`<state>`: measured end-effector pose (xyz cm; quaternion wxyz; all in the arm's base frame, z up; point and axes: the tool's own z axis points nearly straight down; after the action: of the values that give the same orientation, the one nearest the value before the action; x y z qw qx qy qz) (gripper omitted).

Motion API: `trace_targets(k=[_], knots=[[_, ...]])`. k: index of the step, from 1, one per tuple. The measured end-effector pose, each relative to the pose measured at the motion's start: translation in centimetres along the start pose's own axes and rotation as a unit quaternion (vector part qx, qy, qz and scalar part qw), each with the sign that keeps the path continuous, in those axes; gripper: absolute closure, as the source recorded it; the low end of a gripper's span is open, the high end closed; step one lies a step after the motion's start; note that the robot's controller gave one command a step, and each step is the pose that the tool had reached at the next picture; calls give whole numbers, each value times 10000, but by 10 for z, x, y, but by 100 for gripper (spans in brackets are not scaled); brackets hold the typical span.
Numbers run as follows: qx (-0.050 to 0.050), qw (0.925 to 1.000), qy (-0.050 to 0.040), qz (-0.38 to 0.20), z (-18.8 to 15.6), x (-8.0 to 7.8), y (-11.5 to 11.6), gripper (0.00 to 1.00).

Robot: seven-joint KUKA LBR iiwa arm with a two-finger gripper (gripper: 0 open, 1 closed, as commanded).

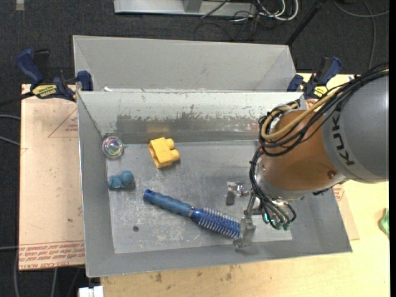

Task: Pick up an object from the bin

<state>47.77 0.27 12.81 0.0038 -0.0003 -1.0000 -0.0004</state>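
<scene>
Camera view: end effector spread apart beside blue brush; yellow block, blue lump well apart.

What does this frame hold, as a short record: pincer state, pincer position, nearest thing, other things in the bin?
pincer: open, low in the bin's near right part
nearest thing: blue plastic hairbrush with a bristled head, lying diagonally, bristle end at the pincer's opening
grasp: not closed on anything; contact cannot be told
other things: yellow plastic block; small blue rounded lump; clear shiny ball; all in the left half, apart from one another
container: grey metal bin
</scene>
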Motion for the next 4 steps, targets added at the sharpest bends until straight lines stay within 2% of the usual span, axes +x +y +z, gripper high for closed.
trace_targets(k=[1,2,3,4], knots=[[-14,9978,-66,659,59,-10,48,0],[1,9998,-54,-200,28,-17,41,0],[-4,10000,-44,-80,18,-12,45,0],[-10,9981,-81,611,57,-8,36,0]])
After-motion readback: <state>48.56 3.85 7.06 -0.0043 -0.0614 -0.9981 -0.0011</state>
